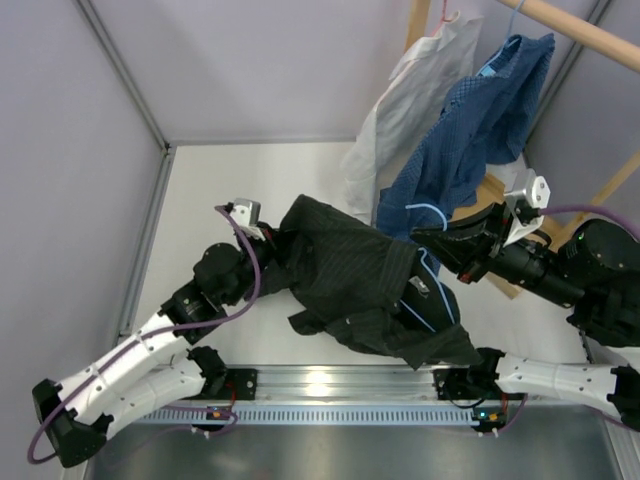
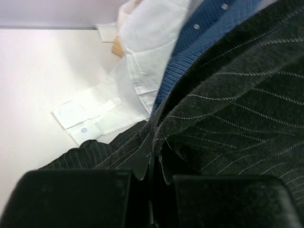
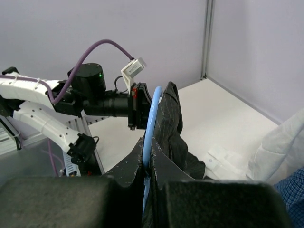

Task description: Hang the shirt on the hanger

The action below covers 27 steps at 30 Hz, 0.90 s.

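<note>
Mostly buried in the shirt [image 1: 350,275], the hanger [image 3: 150,118] sits pinched in the right gripper [image 3: 149,175]; the left gripper [image 2: 153,164] clamps shirt cloth.

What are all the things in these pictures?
black shirt: one, black with thin stripes, in the middle
light-blue hanger: one, light blue, partly inside the black shirt
blue shirt: one, blue dotted, hanging on the wooden rack
white shirt: one, white, hanging beside the blue shirt
wooden rack: one, light wood, far right
table: one, white, under everything
left gripper: one, black, shut on the black shirt
right gripper: one, black, shut on the light-blue hanger
</note>
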Tool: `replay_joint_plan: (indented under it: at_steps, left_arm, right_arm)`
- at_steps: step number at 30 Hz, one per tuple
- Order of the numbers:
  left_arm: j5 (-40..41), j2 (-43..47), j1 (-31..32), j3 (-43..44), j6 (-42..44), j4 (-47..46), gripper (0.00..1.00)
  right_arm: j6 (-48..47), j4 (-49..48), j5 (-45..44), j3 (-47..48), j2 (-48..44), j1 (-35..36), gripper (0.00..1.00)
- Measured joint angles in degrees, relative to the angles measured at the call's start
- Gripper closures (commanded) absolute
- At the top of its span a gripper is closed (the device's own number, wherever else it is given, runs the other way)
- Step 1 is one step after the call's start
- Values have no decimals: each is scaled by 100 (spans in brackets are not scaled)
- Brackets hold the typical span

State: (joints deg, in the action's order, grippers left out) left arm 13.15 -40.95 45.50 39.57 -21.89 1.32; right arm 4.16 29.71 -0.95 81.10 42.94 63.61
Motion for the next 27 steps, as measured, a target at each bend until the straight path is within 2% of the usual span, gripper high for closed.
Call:
replay_joint_plan:
  at_steps: [3, 6, 9, 12, 14, 22, 27]
  left_arm:
    - [614, -310, 0, 4, -245, -136, 100]
    - [1576, -590, -83, 57, -651, 17, 100]
    - [2146, -911, -525, 153, -1117, 264, 100]
    - [2048, -1145, -1132, 157, -1517, 350, 100]
    - [1873, -1172, -1298, 125, -1657, 326, 100]
    - [918, -597, -1436, -243, -1456, -146, 100]
    - [894, -463, -1458, 66, -1209, 22, 100]
  right_arm:
    - [0, 127, -181, -11, 11, 0, 100]
    - [4, 166, -426, -212, -92, 0, 100]
    - [50, 210, -695, -507, -308, 0, 100]
    - [103, 313, -911, -767, -498, 0, 100]
    - [129, 402, -977, -835, -529, 0, 100]
    - [140, 389, -1106, -476, -120, 0, 100]
    - [96, 264, -1204, -170, 264, 0, 100]
